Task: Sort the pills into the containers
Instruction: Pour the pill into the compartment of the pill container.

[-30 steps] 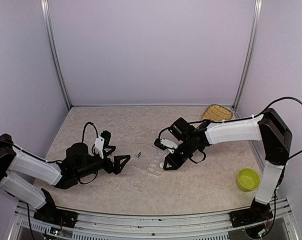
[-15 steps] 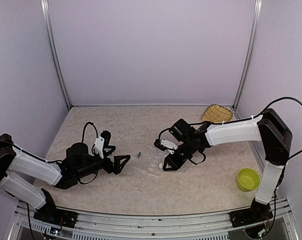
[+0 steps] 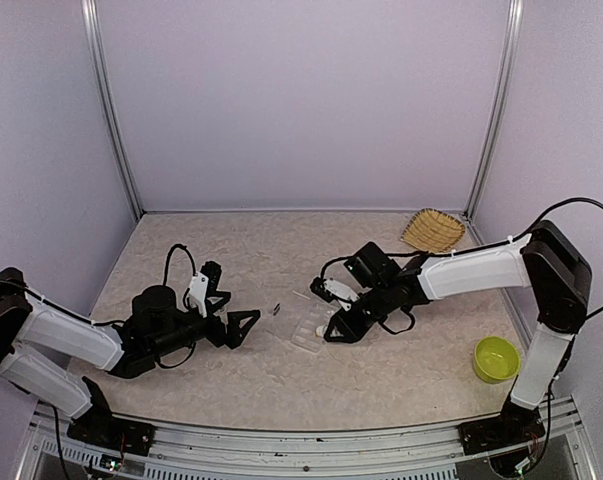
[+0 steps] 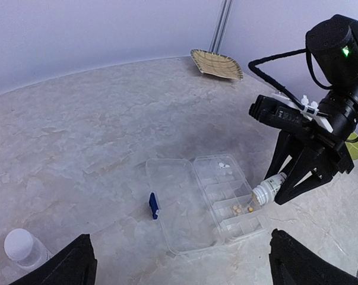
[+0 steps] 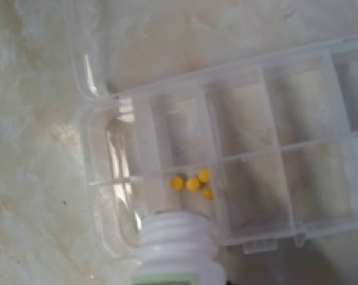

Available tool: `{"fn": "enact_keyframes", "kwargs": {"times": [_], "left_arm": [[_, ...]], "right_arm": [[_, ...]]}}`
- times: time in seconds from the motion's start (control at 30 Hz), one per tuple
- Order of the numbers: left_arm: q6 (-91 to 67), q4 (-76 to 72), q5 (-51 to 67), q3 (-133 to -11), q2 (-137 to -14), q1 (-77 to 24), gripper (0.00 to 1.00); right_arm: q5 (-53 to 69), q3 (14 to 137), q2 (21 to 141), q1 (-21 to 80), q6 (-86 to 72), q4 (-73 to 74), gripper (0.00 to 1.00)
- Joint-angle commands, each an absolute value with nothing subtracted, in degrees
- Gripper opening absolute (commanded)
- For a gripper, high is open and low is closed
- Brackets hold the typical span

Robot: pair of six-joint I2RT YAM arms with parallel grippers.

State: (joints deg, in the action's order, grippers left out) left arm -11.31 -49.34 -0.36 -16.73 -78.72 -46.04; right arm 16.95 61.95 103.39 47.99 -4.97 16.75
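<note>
The clear compartment box (image 4: pixel 184 196) lies open on the table, lid flat to the left; it also shows in the top view (image 3: pixel 303 332) and the right wrist view (image 5: pixel 297 119). My right gripper (image 3: pixel 336 328) is shut on a small white pill bottle (image 4: pixel 268 191), tilted mouth-down over the box's near edge (image 5: pixel 176 249). Several yellow pills (image 5: pixel 193 183) lie in one compartment just beyond the bottle's mouth. A few white pills (image 4: pixel 224 164) lie in a far compartment. My left gripper (image 3: pixel 231 308) is open and empty, left of the box.
A blue latch (image 4: pixel 154 205) sticks out from the lid's left edge. A small clear bottle with a white cap (image 4: pixel 21 246) stands near my left gripper. A woven straw basket (image 3: pixel 432 228) is at the back right, a lime-green bowl (image 3: pixel 495 358) at the front right.
My right arm has shifted slightly, its forearm lower, with the bottle still tilted over the box. The left arm has not moved.
</note>
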Motion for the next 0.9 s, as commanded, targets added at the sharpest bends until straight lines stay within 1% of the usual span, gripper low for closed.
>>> {"fn": "enact_keyframes", "kwargs": {"times": [0.0,0.6,0.87], "left_arm": [[-11.3,-50.7,0.0,-16.6,-78.5,-45.6,0.99],[-11.3,-50.6,0.0,-16.5,-78.3,-45.6,0.99],[-11.3,-50.4,0.0,-16.4,-78.1,-45.6,0.99]], "right_arm": [[18.1,59.6,99.9,48.5,-5.4,12.3,0.12],[23.6,46.6,90.7,46.6,-6.5,-6.5,0.12],[27.8,39.6,86.0,45.6,-8.7,-20.4,0.12]]}}
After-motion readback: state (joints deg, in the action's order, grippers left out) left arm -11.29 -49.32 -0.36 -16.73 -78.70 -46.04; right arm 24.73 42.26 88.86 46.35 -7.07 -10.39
